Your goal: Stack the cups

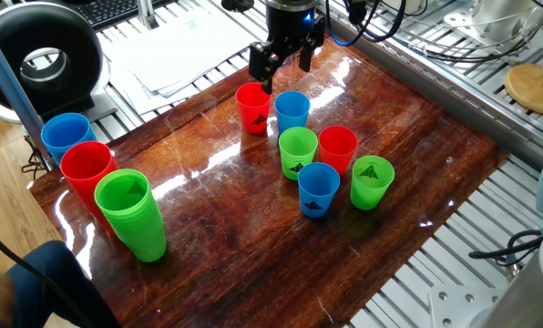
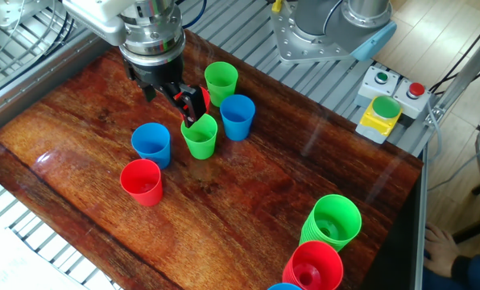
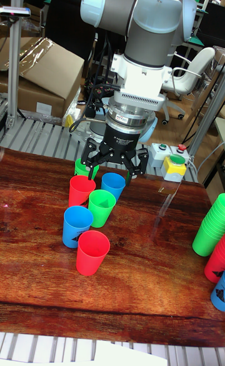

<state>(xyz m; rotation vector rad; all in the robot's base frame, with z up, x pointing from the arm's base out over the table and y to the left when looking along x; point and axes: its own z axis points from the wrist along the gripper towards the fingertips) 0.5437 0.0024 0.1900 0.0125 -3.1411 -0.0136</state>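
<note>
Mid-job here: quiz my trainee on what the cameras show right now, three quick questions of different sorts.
1. True or false: the tool is shut on a red cup.
2. How many loose cups stand singly on the table? A) four B) six C) eight
3. Fill in: the three tall piles are blue, red and ___.
Key: 1 false, the tool is open and empty; 2 B; 3 green.

Gripper [image 3: 110,174] downward, jaws apart
</note>
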